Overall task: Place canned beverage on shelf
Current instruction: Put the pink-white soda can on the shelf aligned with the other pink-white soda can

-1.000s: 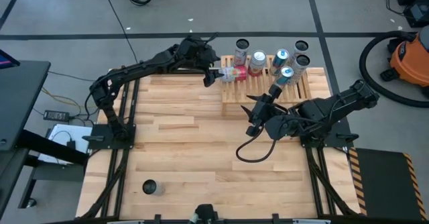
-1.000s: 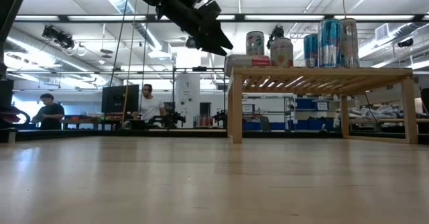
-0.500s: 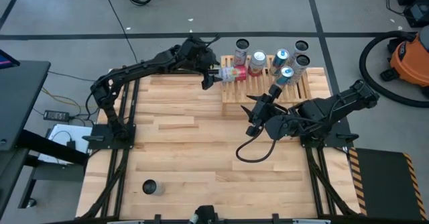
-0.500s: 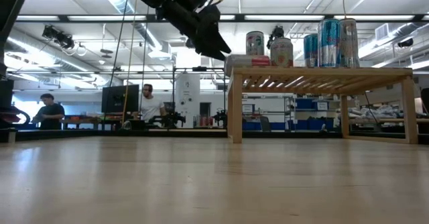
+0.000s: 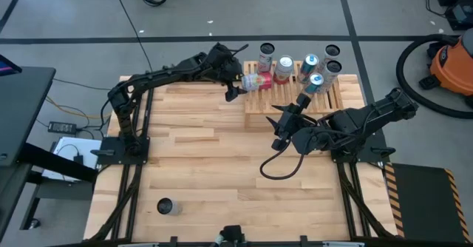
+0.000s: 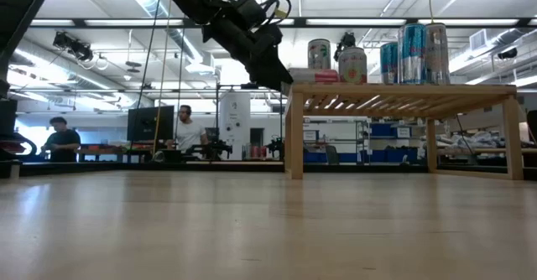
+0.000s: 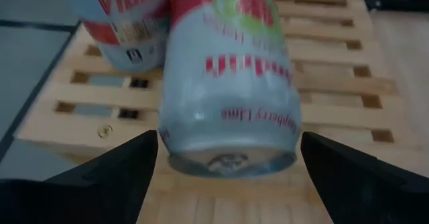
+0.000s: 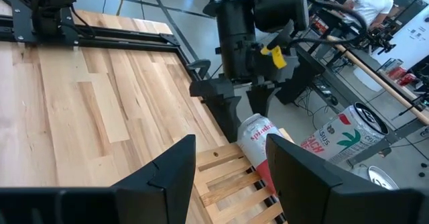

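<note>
My left gripper (image 5: 235, 84) hangs at the left end of the shelf (image 5: 332, 99), fingers spread wide, one on each side of the pink-and-white can (image 5: 256, 81) without closing on it. In my left wrist view that can (image 7: 228, 83) lies on its side across the slats (image 7: 328, 83), its end toward me and clear of both fingers (image 7: 100, 177), so it is released and resting on the rack. Just beside it stands another can with red lettering (image 7: 120, 23). Several more cans (image 5: 284, 69) stand upright along the far side of the shelf. My right gripper (image 5: 279, 126) waits over the table (image 5: 192, 151) near the shelf's near edge, fingers partly apart, holding nothing.
</note>
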`<action>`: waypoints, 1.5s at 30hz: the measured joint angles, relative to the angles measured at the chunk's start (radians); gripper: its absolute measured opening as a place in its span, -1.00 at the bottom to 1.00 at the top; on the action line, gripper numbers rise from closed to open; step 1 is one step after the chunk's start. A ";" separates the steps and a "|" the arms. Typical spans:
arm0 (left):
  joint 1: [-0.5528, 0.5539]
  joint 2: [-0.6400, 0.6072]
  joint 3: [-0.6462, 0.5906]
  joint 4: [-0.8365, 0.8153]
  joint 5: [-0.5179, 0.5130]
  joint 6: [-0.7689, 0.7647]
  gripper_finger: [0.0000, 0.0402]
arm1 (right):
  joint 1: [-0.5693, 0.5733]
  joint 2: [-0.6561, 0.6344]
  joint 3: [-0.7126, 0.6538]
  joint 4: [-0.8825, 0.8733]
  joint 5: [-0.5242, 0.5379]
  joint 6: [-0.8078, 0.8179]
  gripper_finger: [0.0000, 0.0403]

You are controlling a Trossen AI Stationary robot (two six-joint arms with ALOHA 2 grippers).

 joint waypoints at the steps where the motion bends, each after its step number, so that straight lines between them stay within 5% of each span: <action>1: 0.000 0.001 -0.001 -0.005 0.000 0.000 0.84 | 0.000 0.000 0.000 0.000 0.000 0.000 -0.05; 23: -0.006 0.000 0.000 0.005 -0.006 0.009 0.82 | 0.000 0.000 0.000 -0.001 0.000 0.000 -0.05; 33: -0.007 0.001 0.000 0.004 -0.008 0.009 0.40 | 0.000 0.000 0.000 -0.001 0.000 0.000 -0.05; 45: -0.007 0.001 0.000 -0.007 -0.008 -0.002 0.22 | 0.000 0.000 0.000 0.000 0.000 0.000 -0.05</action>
